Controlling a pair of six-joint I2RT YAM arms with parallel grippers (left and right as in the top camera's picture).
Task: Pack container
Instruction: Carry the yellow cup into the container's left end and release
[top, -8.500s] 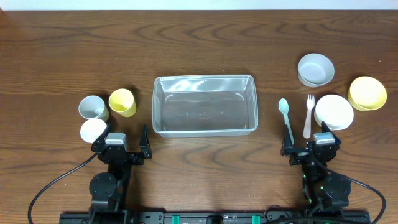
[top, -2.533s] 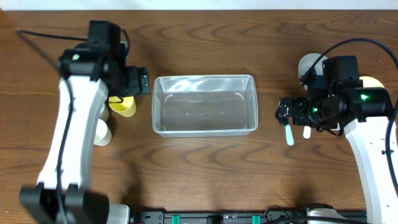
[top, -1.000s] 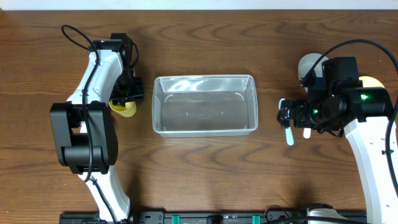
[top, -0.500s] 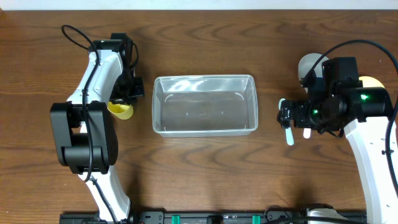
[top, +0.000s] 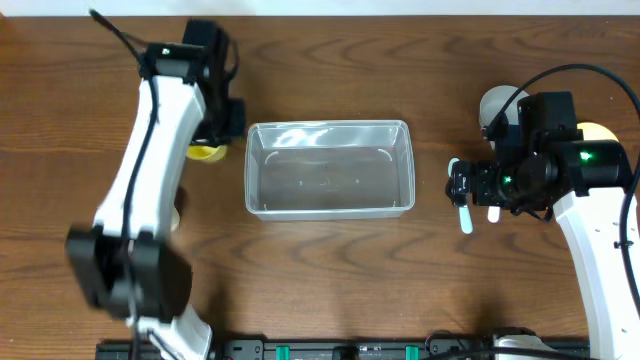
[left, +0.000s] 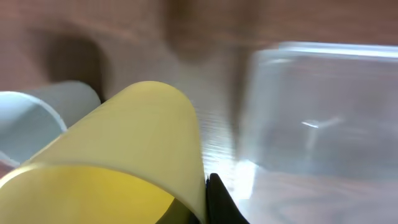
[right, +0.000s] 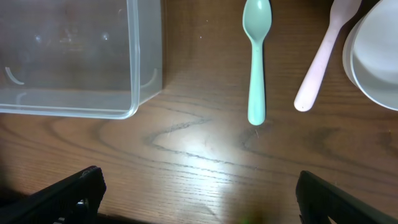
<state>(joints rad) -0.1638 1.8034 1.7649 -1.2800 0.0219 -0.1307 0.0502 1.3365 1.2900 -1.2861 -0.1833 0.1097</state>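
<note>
As the container (top: 330, 126) runs left-right, left fingers (left: 215, 200) hold yellow cup (left: 143, 124), right fingers (right: 79, 188) wide.

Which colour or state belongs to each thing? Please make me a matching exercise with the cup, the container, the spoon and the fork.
Things:
1. cup
2. container
3. spoon
4. fork

Descriptions:
A. pink, beside a white bowl
B. clear, empty
C. yellow, tilted
D. green, between the container and the fork

Pairs: 1-C, 2-B, 3-D, 4-A.
</note>
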